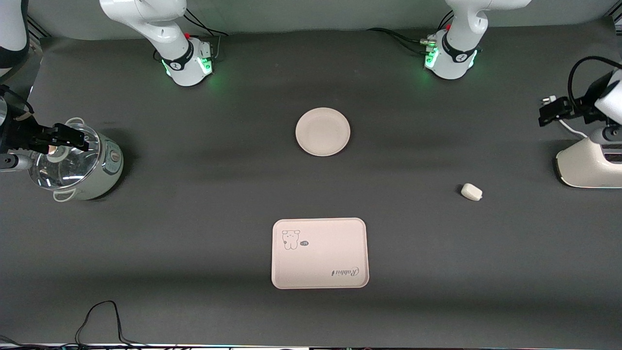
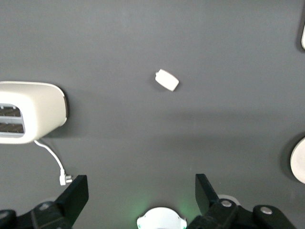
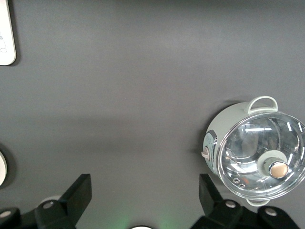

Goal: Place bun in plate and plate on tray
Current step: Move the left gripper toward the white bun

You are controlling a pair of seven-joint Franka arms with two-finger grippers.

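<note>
The small white bun (image 1: 471, 191) lies on the dark table toward the left arm's end; it also shows in the left wrist view (image 2: 167, 80). The round cream plate (image 1: 322, 131) sits empty mid-table, farther from the front camera than the pink tray (image 1: 319, 253) with its cartoon animal and "Rabbit" lettering. The tray is empty. My left gripper (image 1: 554, 111) hangs open and empty above the table beside the toaster, its jaws wide apart in the left wrist view (image 2: 141, 193). My right gripper (image 1: 65, 137) hangs open and empty over the rice cooker (image 3: 145, 195).
A white toaster (image 1: 590, 163) with a loose cord stands at the left arm's end. A pale green rice cooker (image 1: 77, 165) with a glass lid stands at the right arm's end. A black cable (image 1: 102, 321) lies by the table's near edge.
</note>
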